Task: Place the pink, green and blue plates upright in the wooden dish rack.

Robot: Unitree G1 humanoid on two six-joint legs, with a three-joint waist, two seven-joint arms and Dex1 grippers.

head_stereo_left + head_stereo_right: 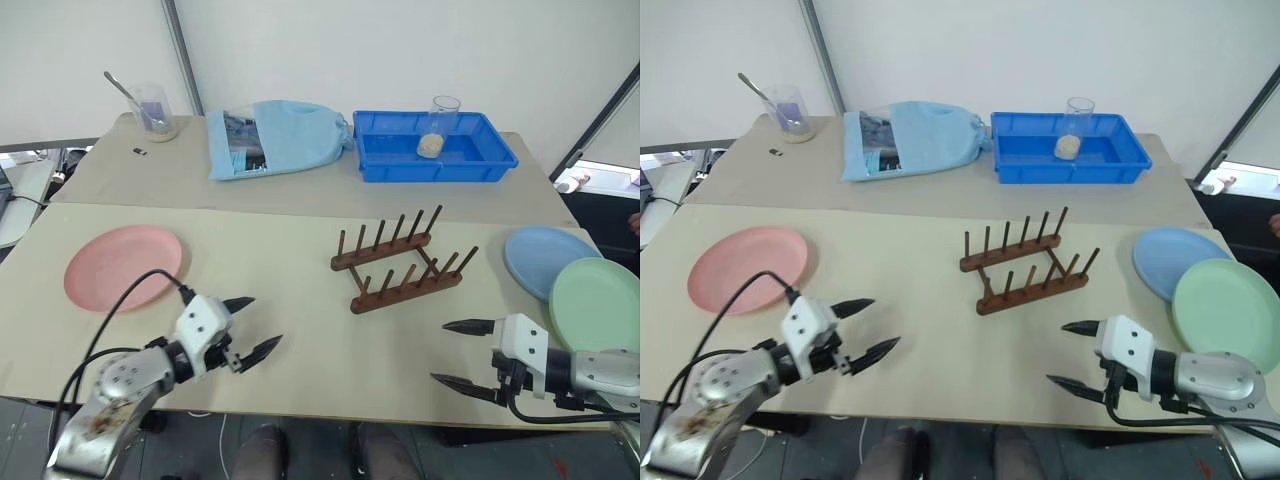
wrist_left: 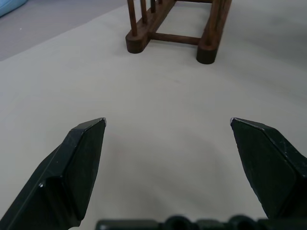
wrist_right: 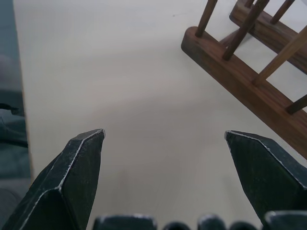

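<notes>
Plates round, matte, flat on table; dark wooden peg rack empty; both end effectors released.

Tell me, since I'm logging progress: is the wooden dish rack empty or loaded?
Empty. The wooden dish rack has bare pegs; the pink plate, blue plate and green plate lie flat on the table.

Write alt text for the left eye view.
An empty wooden dish rack stands mid-table between two open grippers, left gripper and right gripper. A pink plate lies flat at left; a blue plate and overlapping green plate lie at right.
</notes>
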